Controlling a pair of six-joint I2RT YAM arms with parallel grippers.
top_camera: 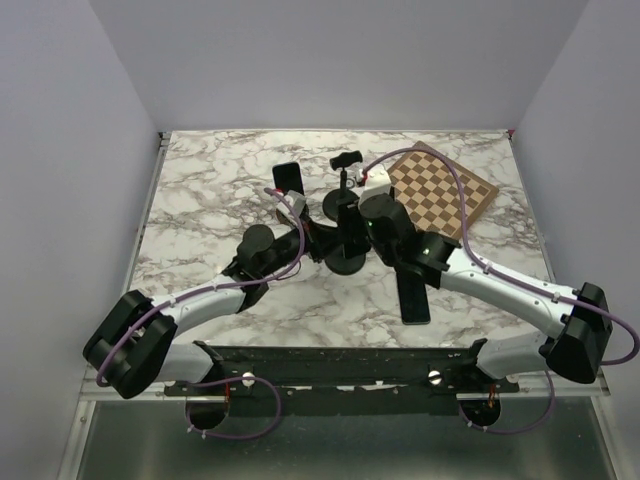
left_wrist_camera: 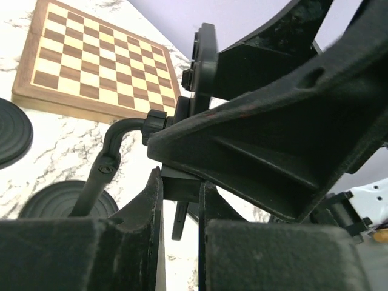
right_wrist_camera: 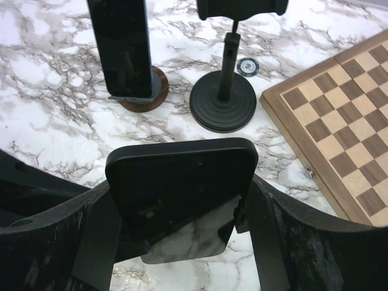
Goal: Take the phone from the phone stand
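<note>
While the left gripper is seemingly clamping the phone stand, midway between the table's side edges, the right gripper is grasping the phone; drawing it straight out should avoid tipping the stand.

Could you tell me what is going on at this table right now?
Both arms are working at the phone stand in the middle of the marble table. The right gripper is clamped on the black phone, which stands upright above the stand's round base. The left gripper is pressed in at the stand from the other side; whether it grips anything is unclear. The phone does not look lifted clear yet.
</note>
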